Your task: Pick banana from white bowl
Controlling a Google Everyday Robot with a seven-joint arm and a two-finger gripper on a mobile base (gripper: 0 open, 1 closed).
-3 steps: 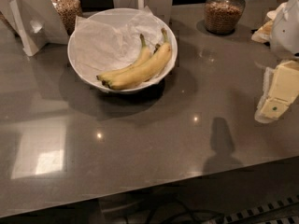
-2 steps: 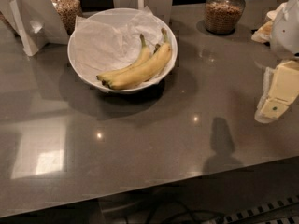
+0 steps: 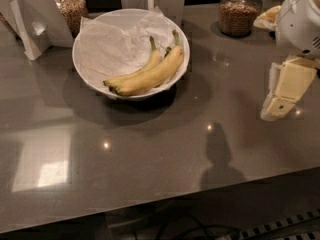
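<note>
The white bowl (image 3: 76,59) with a crumpled white paper liner stands on the dark table at the back left of centre. The banana (image 3: 152,77), thick, ripe and yellow, lies along the bowl's front right side. A thinner green-stemmed banana (image 3: 146,62) lies just behind it, touching it. My gripper (image 3: 283,91), cream-coloured, hangs above the table at the right edge. It is well to the right of the bowl and touches nothing.
Two glass jars of brown grains stand at the back, one left (image 3: 71,8) and one right (image 3: 239,11). White card stands (image 3: 31,26) sit at the back left. The other finger of my gripper shows behind my arm. The table's front edge (image 3: 165,201) runs across the foreground.
</note>
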